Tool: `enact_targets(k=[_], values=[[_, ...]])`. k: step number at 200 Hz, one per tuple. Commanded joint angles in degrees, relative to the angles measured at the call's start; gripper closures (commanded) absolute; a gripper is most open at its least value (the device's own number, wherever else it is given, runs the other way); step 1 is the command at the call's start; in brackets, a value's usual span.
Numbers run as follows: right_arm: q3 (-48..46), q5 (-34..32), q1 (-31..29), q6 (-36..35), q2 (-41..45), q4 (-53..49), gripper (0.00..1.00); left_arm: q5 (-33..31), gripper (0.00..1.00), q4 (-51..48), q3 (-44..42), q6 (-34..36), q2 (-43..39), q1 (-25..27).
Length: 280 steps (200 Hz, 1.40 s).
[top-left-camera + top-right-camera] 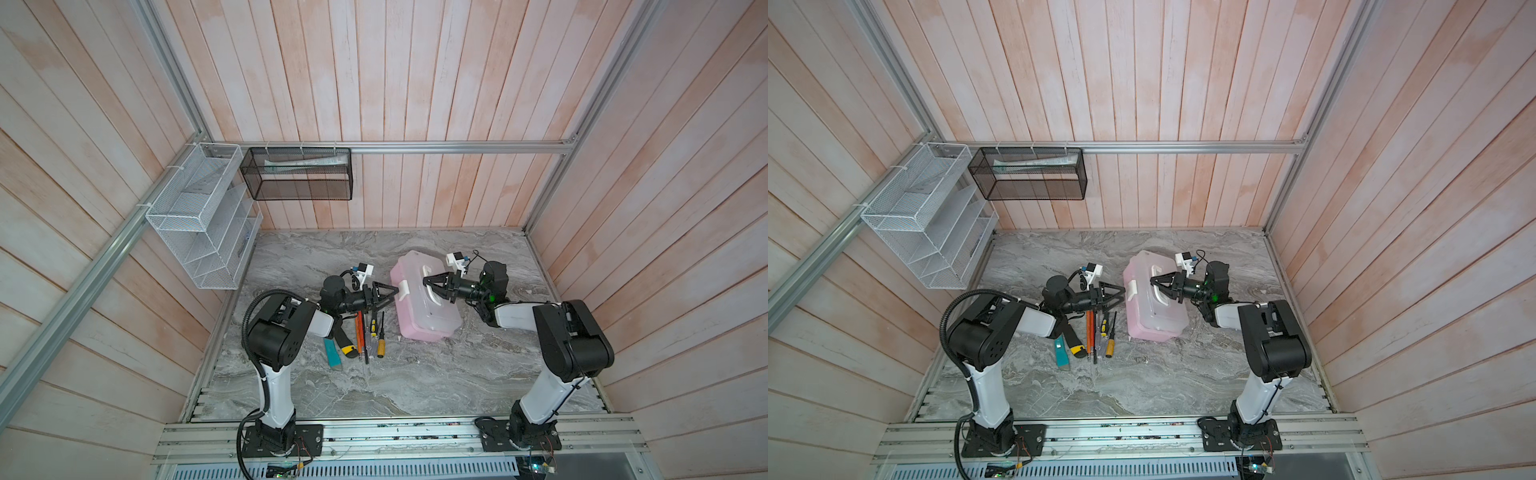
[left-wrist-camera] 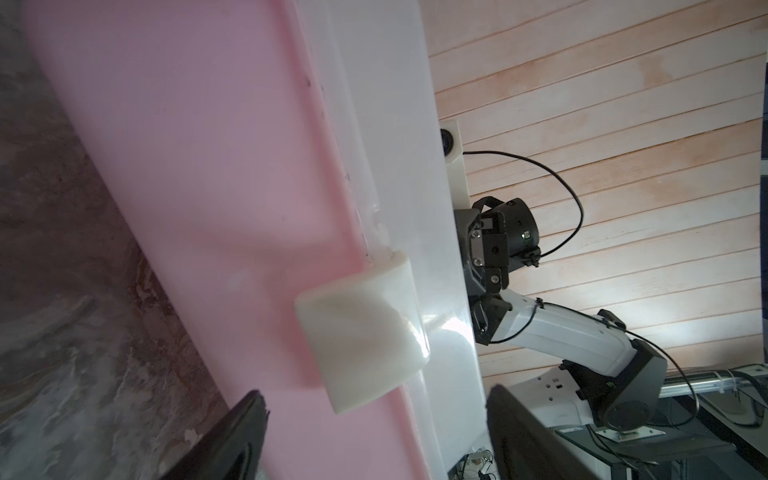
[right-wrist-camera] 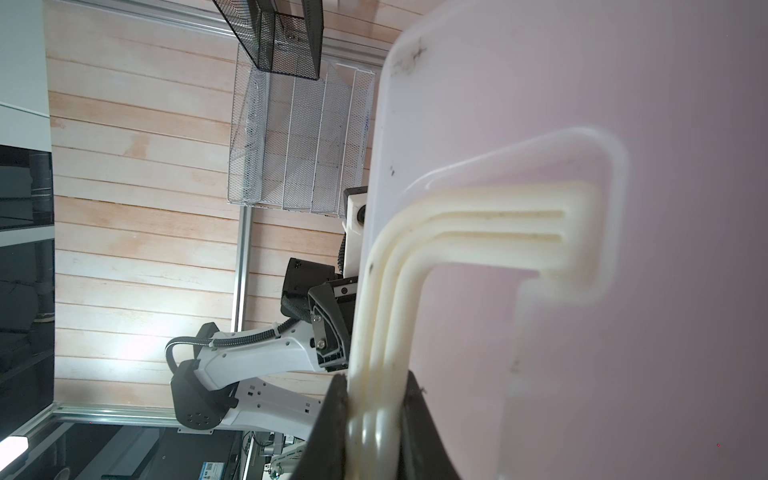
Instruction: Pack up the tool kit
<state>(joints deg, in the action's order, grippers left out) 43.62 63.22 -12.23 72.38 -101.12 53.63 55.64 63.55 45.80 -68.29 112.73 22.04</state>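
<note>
The tool kit's pale pink case [image 1: 419, 328] [image 1: 1148, 328] lies on the marble table with its frosted lid [image 1: 440, 316] down. My right gripper [image 1: 426, 282] [image 1: 1152, 281] [image 3: 376, 386] is shut on the white handle [image 3: 478, 232] [image 1: 436, 296] on top of the lid. My left gripper [image 1: 392, 296] [image 1: 1120, 296] [image 2: 374, 399] stands open at the case's side, one jaw on each side of the white latch [image 2: 361, 336] [image 1: 402, 289] without touching it. Loose tools lie left of the case: a teal knife [image 1: 332, 351], a yellow-black knife [image 1: 347, 347] and several screwdrivers [image 1: 380, 340].
A white wire mesh basket [image 1: 199, 216] hangs on the left wall and a black mesh basket [image 1: 299, 174] on the back rail. Wooden walls close in the table on three sides. An aluminium rail [image 1: 399, 436] with both arm bases runs along the front.
</note>
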Motion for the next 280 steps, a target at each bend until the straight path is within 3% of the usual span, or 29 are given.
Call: enact_targets(k=[1, 35, 66, 95, 128, 158, 180, 207, 220, 237, 259, 280], values=[[-1.7, -2.6, 0.8, -6.8, -4.2, -4.7, 1.00, 0.3, 0.15, 1.1, 2.8, 1.0, 1.8, 0.6], [-1.7, -2.6, 0.5, -6.6, -5.3, -4.2, 1.00, 1.4, 0.15, 3.0, 4.9, -0.7, 3.3, 1.2], [-1.3, -3.1, 0.6, -7.4, -5.7, -5.6, 1.00, 3.2, 0.15, 12.7, 4.9, -8.1, 4.6, 0.6], [0.4, -6.1, 0.6, -14.7, -4.7, -16.0, 1.00, 3.4, 0.15, 23.0, 3.7, -16.8, 3.9, -0.8], [2.6, -10.2, 0.6, -21.6, -3.0, -26.4, 1.00, 3.4, 0.15, 20.7, 3.0, -16.7, -0.1, -0.9], [3.7, -14.0, 0.4, -24.5, -0.9, -30.7, 1.00, 1.9, 0.14, 11.9, 1.2, -10.0, -4.5, -2.4], [9.1, -21.2, -1.9, -33.7, 1.0, -44.6, 1.00, -2.8, 0.14, -10.7, 1.0, 4.4, -9.8, -3.5], [14.6, -30.1, -6.6, -39.4, 1.9, -55.5, 1.00, -18.3, 0.12, -44.6, 6.5, 27.1, -16.0, -0.4], [18.1, -39.4, -10.1, -43.1, 2.4, -62.1, 1.00, -27.3, 0.12, -55.3, 9.4, 34.1, -16.8, 2.1], [19.8, -43.3, -13.1, -44.6, 2.8, -64.5, 1.00, -34.8, 0.13, -59.3, 9.7, 37.9, -17.1, 4.8], [20.0, -46.2, -13.6, -44.7, 3.2, -65.7, 1.00, -34.7, 0.13, -58.0, 8.3, 37.0, -16.4, 5.5], [18.7, -42.2, -12.7, -43.9, 2.9, -63.9, 1.00, -38.6, 0.14, -58.8, 7.6, 37.3, -16.1, 7.2]])
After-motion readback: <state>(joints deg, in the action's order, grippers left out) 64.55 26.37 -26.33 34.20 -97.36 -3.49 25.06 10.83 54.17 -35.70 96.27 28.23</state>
